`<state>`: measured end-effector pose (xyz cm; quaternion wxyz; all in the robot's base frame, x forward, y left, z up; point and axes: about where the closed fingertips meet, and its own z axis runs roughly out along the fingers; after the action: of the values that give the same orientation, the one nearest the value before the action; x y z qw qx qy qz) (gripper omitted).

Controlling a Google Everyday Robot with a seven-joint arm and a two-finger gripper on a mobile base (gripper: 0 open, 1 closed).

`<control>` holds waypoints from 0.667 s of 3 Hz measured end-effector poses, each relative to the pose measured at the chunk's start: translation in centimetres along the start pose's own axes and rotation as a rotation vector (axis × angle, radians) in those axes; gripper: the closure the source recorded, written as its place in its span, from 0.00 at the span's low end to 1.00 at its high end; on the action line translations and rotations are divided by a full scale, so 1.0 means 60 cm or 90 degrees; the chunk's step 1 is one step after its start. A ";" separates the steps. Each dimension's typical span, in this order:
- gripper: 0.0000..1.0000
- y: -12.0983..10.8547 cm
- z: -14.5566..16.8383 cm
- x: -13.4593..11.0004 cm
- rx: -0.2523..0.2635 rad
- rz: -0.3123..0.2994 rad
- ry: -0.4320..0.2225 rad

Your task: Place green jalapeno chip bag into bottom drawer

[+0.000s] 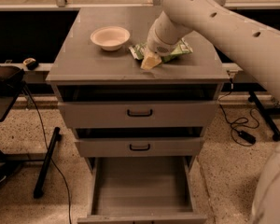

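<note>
The small crinkled light-green foil chip bag (181, 49) lay flat on the grey top of the cabinet (98, 62), at the right half and a little toward the front, well above the place where it should go. The gripper (150, 61), with a pale yellowish tip, was pressed down at the left front corner of this bag and touched it. If it already held the bag or only rested on it, I could not tell from where I stood. The thick white robot arm (224, 27) came down to it from the upper right and covered the middle part of the bag, so only both ends of the bag showed. Just to the left of the bag, not touching it, stood a shallow white round bowl (110, 37). Under the top, the two shallower grey drawers with black handles, the upper one (140, 113) and the middle one (140, 147), were each pulled out a little. The wide plain grey bottom drawer (140, 185) was pulled out far toward me, and its flat floor was in view between the low side walls. A black cable (238, 125) lay on the speckled floor (46, 209) at the right of the cabinet.
</note>
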<state>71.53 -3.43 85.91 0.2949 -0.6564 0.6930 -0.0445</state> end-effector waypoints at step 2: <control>0.13 -0.011 -0.007 -0.008 0.020 0.028 -0.035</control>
<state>71.92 -3.22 86.69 0.3248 -0.6374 0.6980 -0.0307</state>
